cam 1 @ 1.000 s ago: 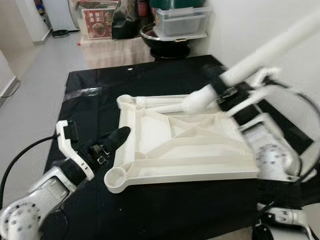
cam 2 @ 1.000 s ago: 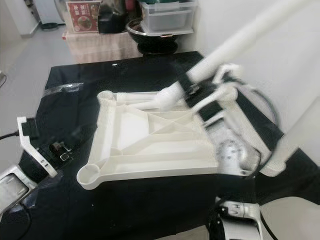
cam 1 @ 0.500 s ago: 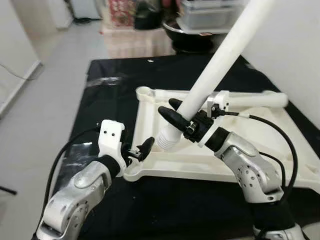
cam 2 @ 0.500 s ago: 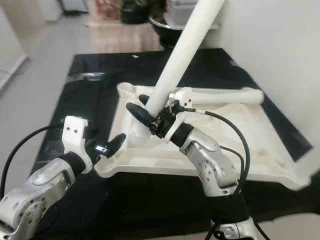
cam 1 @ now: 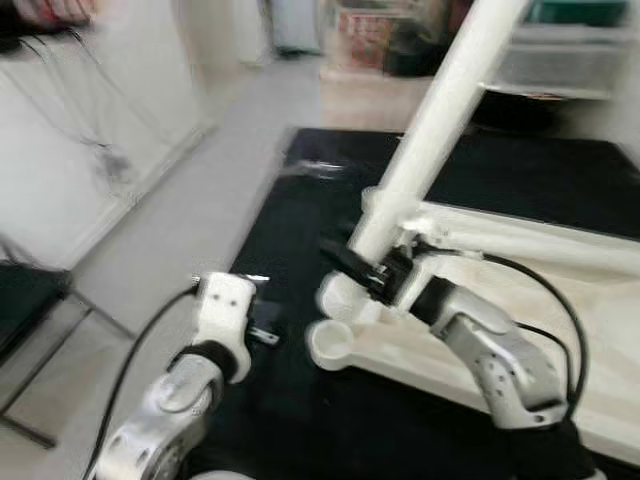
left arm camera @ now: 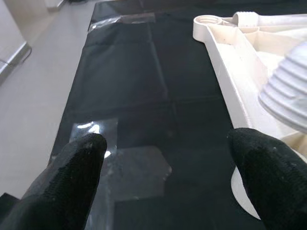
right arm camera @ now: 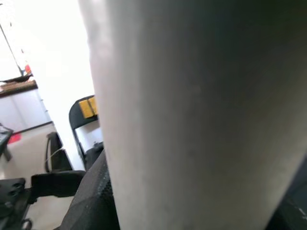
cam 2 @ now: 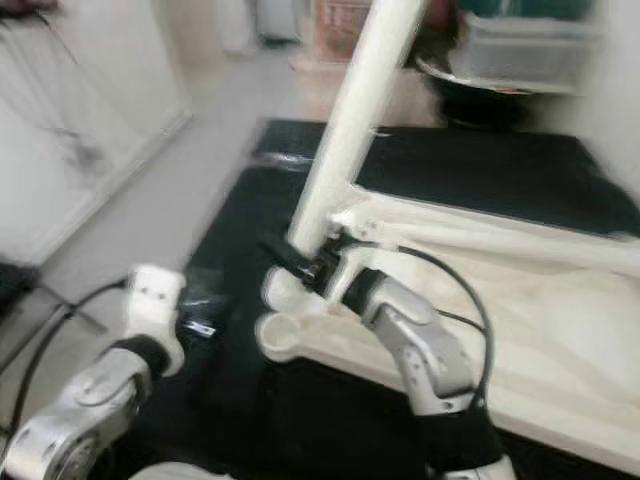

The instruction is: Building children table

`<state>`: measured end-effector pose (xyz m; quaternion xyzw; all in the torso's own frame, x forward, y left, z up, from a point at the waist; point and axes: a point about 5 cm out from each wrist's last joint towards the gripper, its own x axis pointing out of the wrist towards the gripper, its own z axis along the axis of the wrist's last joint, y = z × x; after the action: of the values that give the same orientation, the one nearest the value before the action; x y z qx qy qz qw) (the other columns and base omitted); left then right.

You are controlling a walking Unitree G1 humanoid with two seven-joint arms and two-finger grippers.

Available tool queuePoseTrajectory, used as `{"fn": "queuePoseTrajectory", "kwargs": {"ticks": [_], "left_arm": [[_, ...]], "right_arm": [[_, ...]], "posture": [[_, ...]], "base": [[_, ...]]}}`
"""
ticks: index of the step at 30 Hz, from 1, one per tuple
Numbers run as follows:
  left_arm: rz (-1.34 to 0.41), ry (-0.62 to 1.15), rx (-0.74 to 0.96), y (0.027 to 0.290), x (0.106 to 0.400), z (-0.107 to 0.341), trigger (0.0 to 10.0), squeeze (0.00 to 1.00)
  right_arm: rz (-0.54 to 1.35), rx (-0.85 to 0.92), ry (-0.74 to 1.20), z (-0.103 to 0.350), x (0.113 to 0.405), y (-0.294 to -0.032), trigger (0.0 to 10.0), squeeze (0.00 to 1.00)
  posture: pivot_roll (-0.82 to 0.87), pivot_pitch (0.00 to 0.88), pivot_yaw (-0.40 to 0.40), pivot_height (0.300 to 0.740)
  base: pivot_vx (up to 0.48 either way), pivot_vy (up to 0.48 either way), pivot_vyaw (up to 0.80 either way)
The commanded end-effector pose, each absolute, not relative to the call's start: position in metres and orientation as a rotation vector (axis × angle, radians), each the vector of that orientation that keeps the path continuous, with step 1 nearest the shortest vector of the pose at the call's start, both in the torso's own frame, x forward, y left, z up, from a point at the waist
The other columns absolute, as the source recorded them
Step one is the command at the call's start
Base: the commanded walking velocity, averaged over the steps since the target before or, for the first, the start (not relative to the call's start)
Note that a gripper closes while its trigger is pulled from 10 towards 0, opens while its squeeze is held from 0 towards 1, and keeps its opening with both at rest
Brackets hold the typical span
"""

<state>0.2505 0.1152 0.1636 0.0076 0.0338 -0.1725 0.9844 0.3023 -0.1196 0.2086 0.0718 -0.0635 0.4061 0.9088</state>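
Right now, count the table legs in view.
2. One leg slants up from the right gripper; the other leg lies along the far edge of the tabletop. More may be hidden.

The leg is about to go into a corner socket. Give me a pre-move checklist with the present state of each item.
1. Right hand shut on the white leg: ok.
2. Threaded end lined up over the near corner socket: not ok, it sits beside the socket and the leg is tilted.
3. Socket free of obstruction: ok.
4. Left hand open and off the tabletop frame: ok, though nothing steadies the frame.
5. Sharp head views: not ok, blurred.
6. Frame flat on the black mat: ok.
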Motion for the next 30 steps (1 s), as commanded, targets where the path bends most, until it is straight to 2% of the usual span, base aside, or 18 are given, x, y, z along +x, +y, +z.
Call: {"fn": "queuePoseTrajectory", "kwargs": {"ticks": [1, 5, 7, 13, 30], "left_arm": [[-0.305, 0.085, 0.031, 0.125, 0.252, 0.158, 10.0, 0.00], [-0.364, 0.114, 0.017, 0.125, 0.245, 0.150, 10.0, 0.00], [-0.432, 0.125, -0.009, 0.121, 0.239, 0.147, 10.0, 0.00], [-0.489, 0.125, -0.027, 0.117, 0.236, 0.146, 10.0, 0.00], [-0.509, 0.085, -0.006, 0.118, 0.245, 0.147, 10.0, 0.00]], "right_arm": [[0.830, 0.150, -0.152, 0.211, 0.302, -0.120, 10.0, 0.00], [0.814, 0.150, -0.160, 0.211, 0.303, -0.121, 10.0, 0.00], [0.779, 0.146, -0.166, 0.211, 0.305, -0.123, 10.0, 0.00], [0.740, 0.142, -0.172, 0.210, 0.308, -0.125, 10.0, 0.00], [0.654, 0.109, -0.143, 0.203, 0.316, -0.129, 10.0, 0.00]], "posture": [[0.00, 0.086, -0.011, 0.740], [0.01, 0.087, -0.012, 0.740], [0.01, 0.089, -0.011, 0.740], [0.01, 0.088, -0.011, 0.740], [0.00, 0.084, -0.015, 0.740]], "base": [[0.000, 0.000, 0.80], [0.000, 0.000, 0.71], [0.000, 0.000, 0.00], [0.000, 0.000, 0.00], [0.000, 0.000, -0.05]]}}
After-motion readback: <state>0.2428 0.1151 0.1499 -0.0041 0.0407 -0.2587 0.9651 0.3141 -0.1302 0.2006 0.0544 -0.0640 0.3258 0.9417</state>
